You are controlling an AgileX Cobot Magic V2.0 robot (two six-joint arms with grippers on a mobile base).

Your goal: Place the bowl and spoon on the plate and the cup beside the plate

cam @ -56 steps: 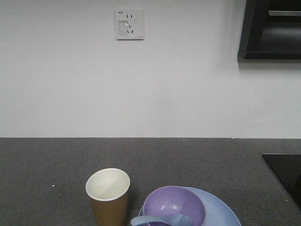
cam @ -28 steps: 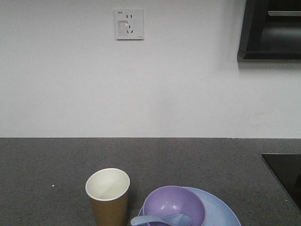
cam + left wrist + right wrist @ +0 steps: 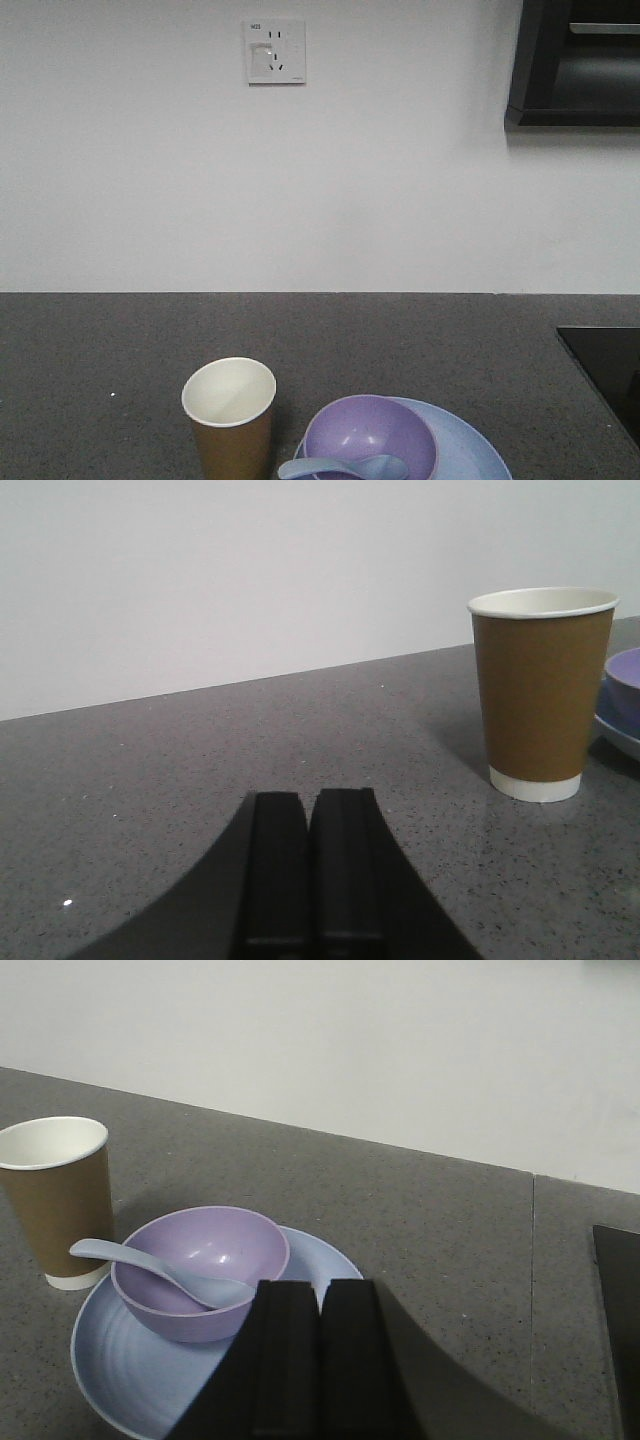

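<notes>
1. The left gripper (image 3: 312,870) sat low over the dark grey speckled worktop (image 3: 150,760); its black fingers (image 3: 275,865) were pressed together with nothing between them.
2. The tapered brown paper cup (image 3: 541,695) stood upright ahead and to the right of those fingers, well apart from them. Its base was on the worktop, just beside the rim of the plate.
3. In the right wrist view the cup (image 3: 57,1200) stood left of the round shallow light blue plate (image 3: 130,1370); I could not tell whether they touched.
4. The small lavender-purple plastic bowl (image 3: 200,1270) sat upright on the plate, toward its rear half.
5. The short pale blue-white plastic spoon (image 3: 150,1268) lay in the bowl. Its scoop was down inside and its handle ran up over the rim, pointing left toward the cup.
6. The right gripper (image 3: 312,1360) was held back short of the bowl and plate, well above the worktop; its fingers (image 3: 350,1355) were closed together and empty.
7. Judgement: the arrangement looked complete. If the cup needed shifting, the left arm faced it more directly; the right arm was nearer the bowl and spoon.
</notes>
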